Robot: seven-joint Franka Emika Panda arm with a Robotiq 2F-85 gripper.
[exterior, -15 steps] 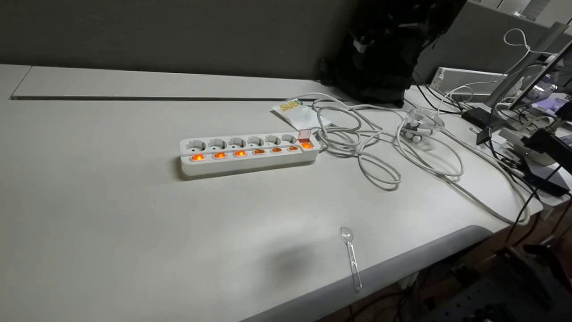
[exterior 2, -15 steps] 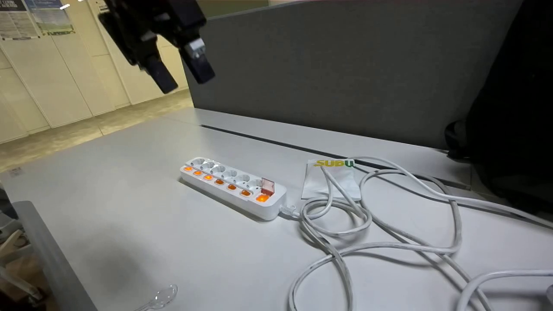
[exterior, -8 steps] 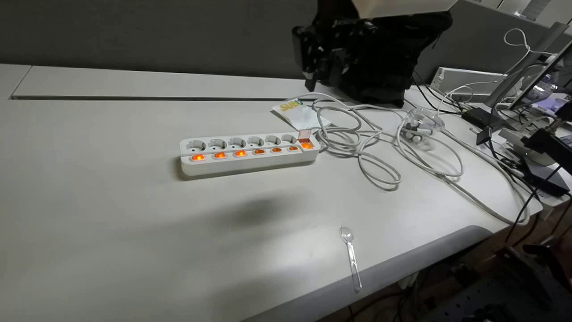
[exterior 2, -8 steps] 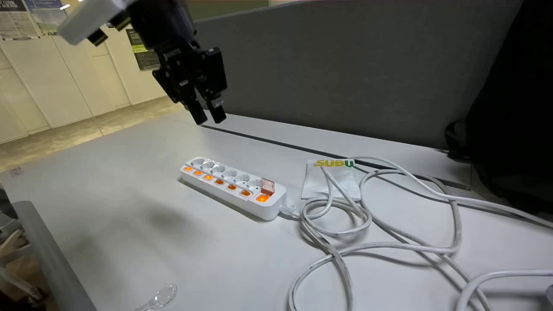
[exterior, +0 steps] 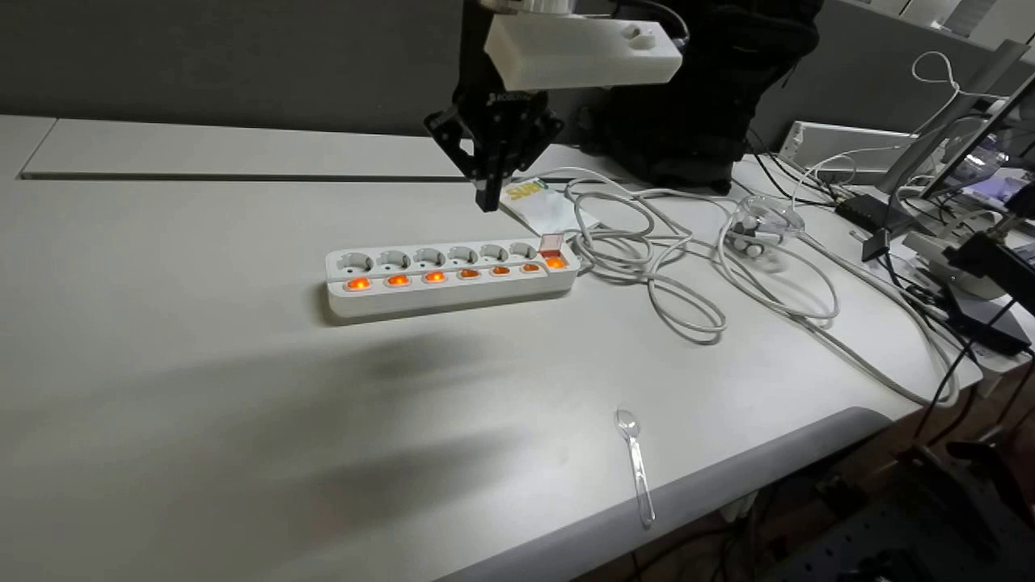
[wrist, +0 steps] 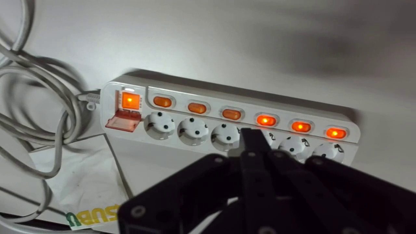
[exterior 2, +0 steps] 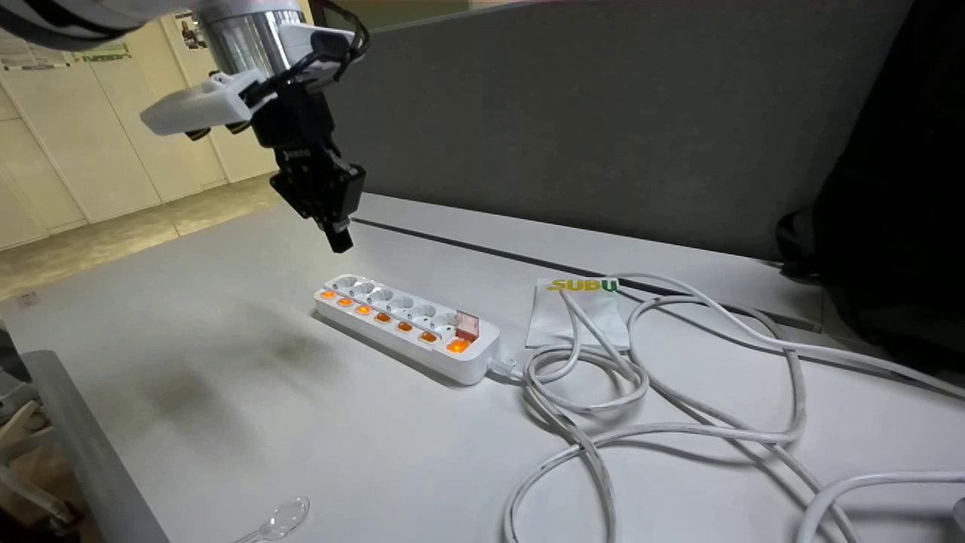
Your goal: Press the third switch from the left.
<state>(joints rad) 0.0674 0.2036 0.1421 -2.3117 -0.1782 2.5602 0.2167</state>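
Note:
A long white power strip (exterior: 453,301) lies on the table with a row of orange rocker switches. The third switch from the left (exterior: 435,276) glows; in the wrist view this third switch (wrist: 266,120) is lit too, just beyond the fingertips. Both switches on its cordless side (exterior: 397,280) are lit, while the neighbour toward the cord (exterior: 468,275) is dark. My gripper (exterior: 487,200) hangs above and behind the strip, apart from it, its fingers pressed together with nothing between them. In the wrist view the gripper (wrist: 255,131) covers part of the sockets.
A white cord (exterior 2: 588,407) lies coiled beyond the strip's end, beside a paper napkin (exterior 2: 577,317). A clear plastic spoon (exterior: 636,465) rests near the front edge. A grey partition (exterior 2: 603,136) and a black backpack (exterior: 703,105) stand behind.
My arm has come into the exterior views and down toward the strip. The gripper's fingers have gone from apart to shut. The strip and its lights look the same.

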